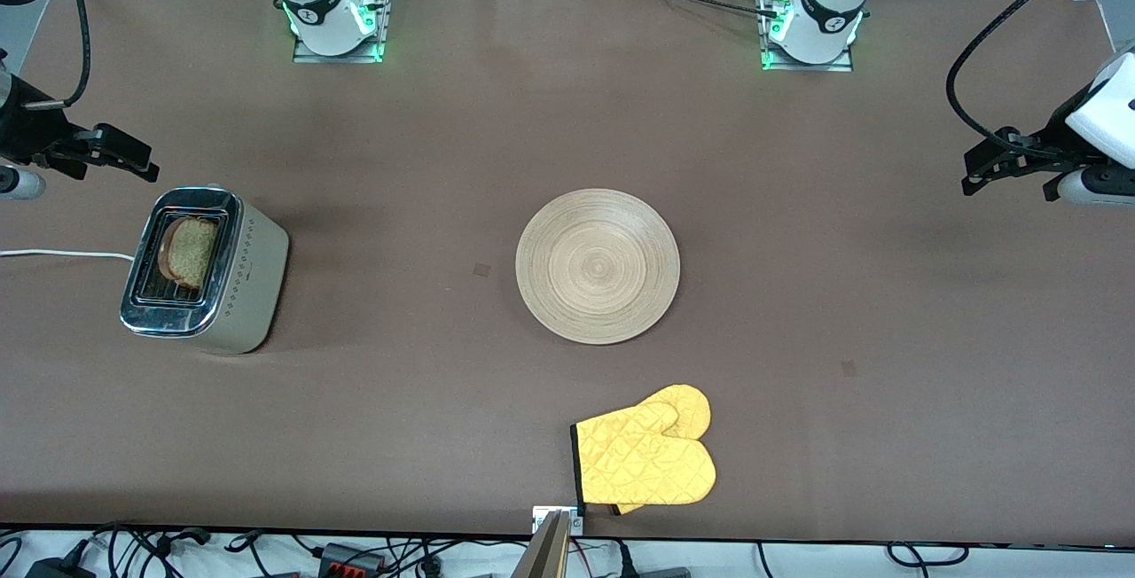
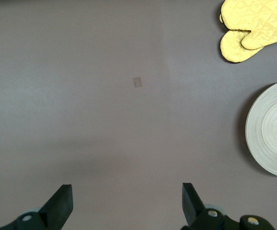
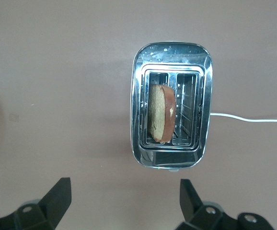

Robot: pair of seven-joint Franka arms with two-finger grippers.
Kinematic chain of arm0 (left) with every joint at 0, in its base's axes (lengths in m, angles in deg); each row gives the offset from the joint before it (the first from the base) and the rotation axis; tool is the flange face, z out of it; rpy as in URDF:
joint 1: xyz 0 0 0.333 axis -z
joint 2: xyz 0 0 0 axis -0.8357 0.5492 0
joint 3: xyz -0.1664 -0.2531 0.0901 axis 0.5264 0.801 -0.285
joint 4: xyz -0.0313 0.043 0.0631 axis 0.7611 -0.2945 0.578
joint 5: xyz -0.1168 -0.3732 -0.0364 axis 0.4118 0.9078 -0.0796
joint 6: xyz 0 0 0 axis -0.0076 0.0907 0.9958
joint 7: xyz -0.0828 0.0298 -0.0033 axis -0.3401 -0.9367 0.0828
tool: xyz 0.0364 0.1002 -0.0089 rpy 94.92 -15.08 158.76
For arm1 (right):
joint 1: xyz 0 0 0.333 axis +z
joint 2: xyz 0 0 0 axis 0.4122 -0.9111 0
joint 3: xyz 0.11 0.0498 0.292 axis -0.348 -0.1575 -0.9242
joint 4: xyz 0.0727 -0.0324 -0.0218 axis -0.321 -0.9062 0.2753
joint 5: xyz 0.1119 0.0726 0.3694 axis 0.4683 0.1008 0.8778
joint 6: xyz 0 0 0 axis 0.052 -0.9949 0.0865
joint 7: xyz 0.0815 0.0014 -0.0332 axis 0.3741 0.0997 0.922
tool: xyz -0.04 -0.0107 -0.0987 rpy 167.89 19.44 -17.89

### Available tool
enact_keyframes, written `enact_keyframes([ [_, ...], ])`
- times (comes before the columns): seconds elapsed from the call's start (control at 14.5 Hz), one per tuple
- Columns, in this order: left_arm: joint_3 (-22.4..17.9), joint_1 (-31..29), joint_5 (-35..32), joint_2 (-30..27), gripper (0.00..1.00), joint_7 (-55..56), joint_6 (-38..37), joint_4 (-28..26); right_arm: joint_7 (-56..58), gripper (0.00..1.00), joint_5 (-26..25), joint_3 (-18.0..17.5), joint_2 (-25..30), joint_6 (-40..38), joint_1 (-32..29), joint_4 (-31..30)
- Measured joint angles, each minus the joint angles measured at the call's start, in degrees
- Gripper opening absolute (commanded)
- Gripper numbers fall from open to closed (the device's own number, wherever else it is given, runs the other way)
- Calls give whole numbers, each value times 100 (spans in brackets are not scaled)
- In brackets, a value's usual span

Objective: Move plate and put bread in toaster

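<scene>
— Front view first: what lies nearest that camera?

— A pair of yellow oven mitts (image 1: 647, 463), close to the table's (image 1: 399, 436) edge. Just farther from the camera, mid-table, sits the plate (image 1: 598, 266), flat and with nothing on it.

— And the bread?

— The bread (image 1: 188, 252) stands in one slot of the toaster (image 1: 206, 269), leaning a little, its top edge showing above the chrome. The toaster sits toward the right arm's end of the table, its white cord (image 1: 62, 253) trailing off the edge.

— The grippers?

— The right gripper (image 1: 133, 161) hangs in the air over the table by the toaster, jaws spread wide, nothing between them. The left gripper (image 1: 975, 177) hangs over bare table at the left arm's end, well apart from the plate, also spread wide and holding nothing. The right wrist view looks straight down on the toaster's slots.
</scene>
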Motion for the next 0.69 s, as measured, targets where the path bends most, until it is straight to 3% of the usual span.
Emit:
enact_keyframes([
  [0.69, 0, 0, 0, 0, 100, 0, 0, 0, 1, 100, -76, -12, 4, -98, 0, -5],
])
